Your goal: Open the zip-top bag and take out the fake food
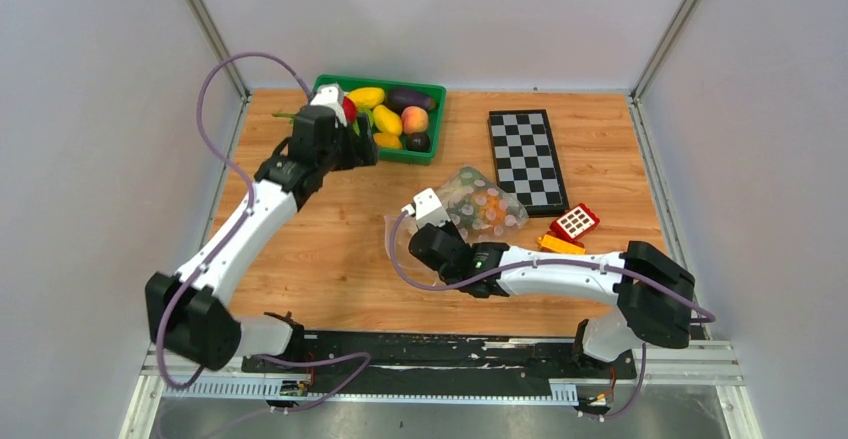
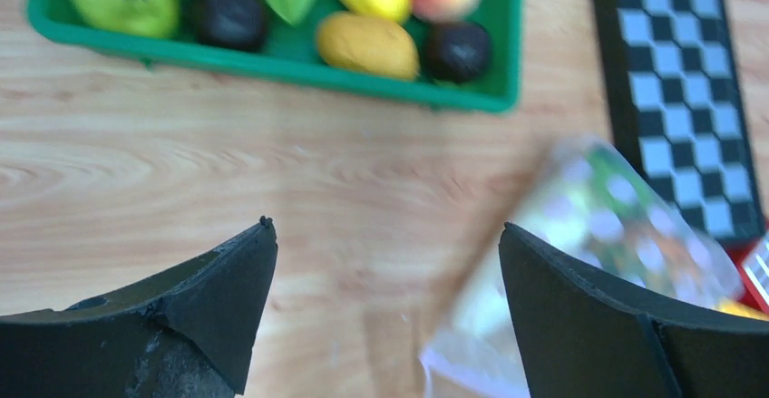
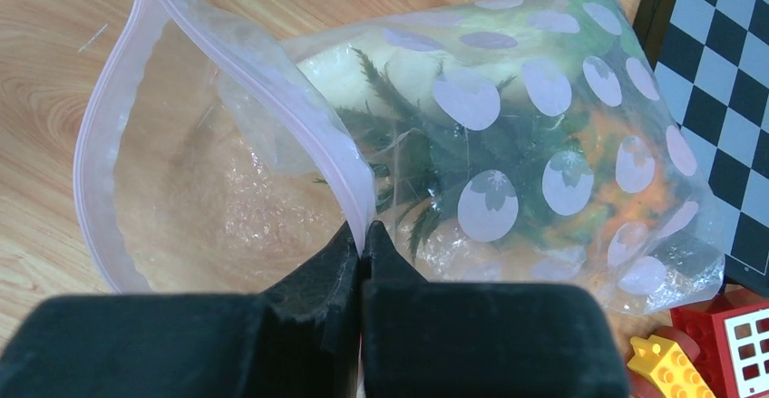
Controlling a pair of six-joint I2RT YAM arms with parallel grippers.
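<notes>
Clock directions refer to the overhead view, with 12 o'clock at the far edge of the table (image 1: 330, 249).

**Zip-top bag.** The zip-top bag (image 1: 485, 204) lies flat on the wood near the table centre, slightly toward 3 o'clock. Its mouth faces 8 o'clock and its closed end points to 2 o'clock, close to the chessboard (image 1: 527, 159). The mouth gapes open: the pink zip strip (image 3: 299, 108) has parted into two lips that form a wide loop.

**Fake food.** The fake food (image 3: 426, 153) is inside the bag, packed toward the closed end. Spiky dark-green leaves and an orange body are visible through the dotted plastic. A pale rounded piece lies behind them, and it may be a radish or a mushroom, but the film blurs it.

**Right gripper.** The right gripper (image 3: 363, 235) sits at 8 o'clock of the bag. Its jaws are fully closed, with one lip of the zip strip pinched between the fingertips.

**Left gripper.** The left gripper (image 2: 385, 235) hangs above the table at 10 o'clock of the bag, just beside the near edge of the green tray (image 1: 380, 82). Its jaws are spread wide and hold nothing.

**Other items.** Toy fruits (image 2: 367, 44) fill the tray. A toy block car (image 1: 573, 224) lies at 4 o'clock of the bag, just beside it.
</notes>
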